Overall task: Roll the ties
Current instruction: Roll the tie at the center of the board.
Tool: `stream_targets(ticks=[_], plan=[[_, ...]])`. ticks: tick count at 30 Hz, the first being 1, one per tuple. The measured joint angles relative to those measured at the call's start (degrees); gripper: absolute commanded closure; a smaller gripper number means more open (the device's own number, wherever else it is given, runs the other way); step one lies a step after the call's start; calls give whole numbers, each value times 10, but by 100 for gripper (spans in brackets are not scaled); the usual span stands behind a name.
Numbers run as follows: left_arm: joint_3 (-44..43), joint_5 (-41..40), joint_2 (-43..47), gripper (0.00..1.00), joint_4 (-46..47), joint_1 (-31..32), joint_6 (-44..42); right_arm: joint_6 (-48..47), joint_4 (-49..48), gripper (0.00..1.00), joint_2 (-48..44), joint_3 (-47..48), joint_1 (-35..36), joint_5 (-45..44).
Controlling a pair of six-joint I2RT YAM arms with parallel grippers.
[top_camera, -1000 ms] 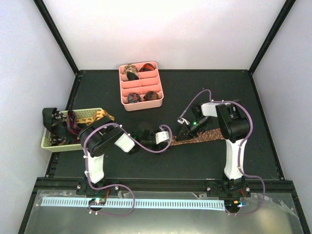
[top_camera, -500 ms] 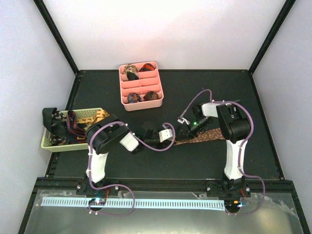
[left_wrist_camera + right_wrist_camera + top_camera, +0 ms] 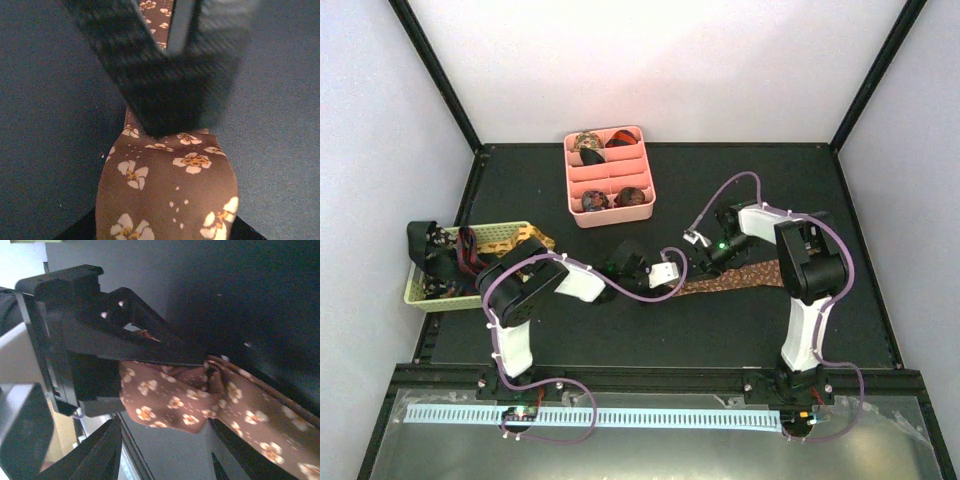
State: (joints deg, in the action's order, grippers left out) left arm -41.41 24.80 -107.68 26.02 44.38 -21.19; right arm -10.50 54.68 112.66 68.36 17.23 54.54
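Tie [image 3: 745, 277]: brown with pale flowers, lying along the black table [image 3: 590, 330] between my two arms, its end nearest my left arm folded over.
Left gripper [image 3: 160, 131]: my fingers are pinched together on the tie's folded end.
Right gripper [image 3: 167, 455]: my fingers stand apart, released, just beside that same fold, holding nothing.
Pink tray [image 3: 610, 178]: at the back of the table, with rolled ties [image 3: 595, 200] in its compartments.
Basket [image 3: 510, 238]: at the left edge, with loose ties [image 3: 445, 265] heaped inside.
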Motion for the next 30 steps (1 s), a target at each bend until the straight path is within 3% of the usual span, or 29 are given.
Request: stream_targets(ticks=[3, 7, 12, 15, 18, 21, 23, 30], plan=[[-7, 0, 1, 68, -15, 0, -2, 13, -3, 54, 5, 3, 17, 12], [-9, 0, 1, 68, -21, 0, -5, 28, -9, 64, 23, 14, 39, 11], [-9, 0, 1, 68, -21, 0, -10, 40, -13, 95, 47, 33, 43, 2], [-9, -1, 1, 66, -21, 0, -11, 47, -14, 98, 53, 37, 43, -1], [-9, -2, 1, 54, -21, 0, -11, 47, -13, 98, 53, 37, 43, -5], [-9, -5, 2, 31, -19, -1, -8, 46, -20, 98, 53, 30, 41, -13], [-7, -5, 5, 23, -20, -6, -3, 45, -22, 98, 53, 20, 38, -16], [40, 15, 19, 11, 35, -27, 22, 35, -19, 98, 53, -2, 9, -21]])
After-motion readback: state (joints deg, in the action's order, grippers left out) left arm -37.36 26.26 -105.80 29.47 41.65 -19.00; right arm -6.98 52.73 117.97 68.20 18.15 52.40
